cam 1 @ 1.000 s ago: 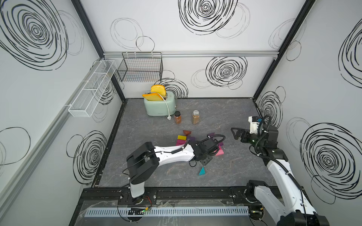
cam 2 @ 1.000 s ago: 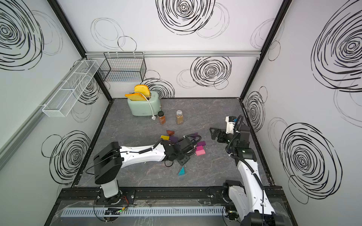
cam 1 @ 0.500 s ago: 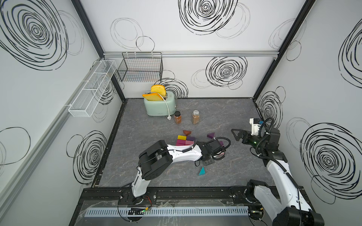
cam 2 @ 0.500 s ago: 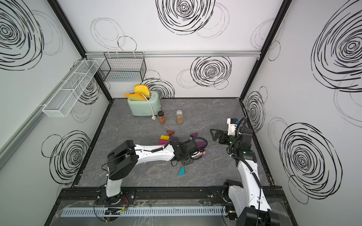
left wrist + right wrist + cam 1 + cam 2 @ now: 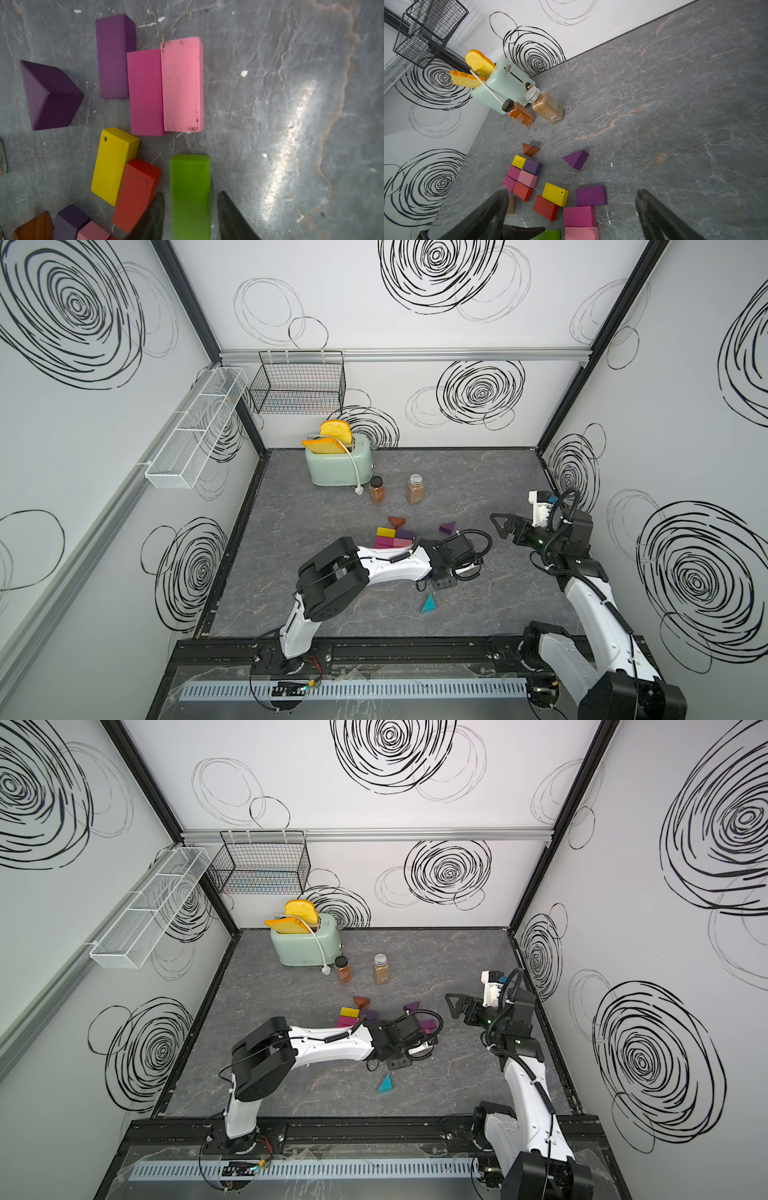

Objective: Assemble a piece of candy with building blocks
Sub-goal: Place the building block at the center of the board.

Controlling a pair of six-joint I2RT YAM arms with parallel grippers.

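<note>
In both top views the left arm's wrist (image 5: 405, 1033) covers several of the building blocks (image 5: 353, 1016); only the end of a purple brick (image 5: 428, 1026) shows at its 3 o'clock. The print on the spice jars (image 5: 377, 494) is too small to read there. In the left wrist view the green brick (image 5: 190, 182) between the left gripper's (image 5: 191, 193) blurred fingers (image 5: 153, 218) runs off the picture's edge, as do a brown wedge (image 5: 34, 225) and a pale pink brick (image 5: 92, 231). In the right wrist view a finger (image 5: 483, 218) of the right gripper (image 5: 572, 190) hides most of a tan block (image 5: 510, 204).
</note>
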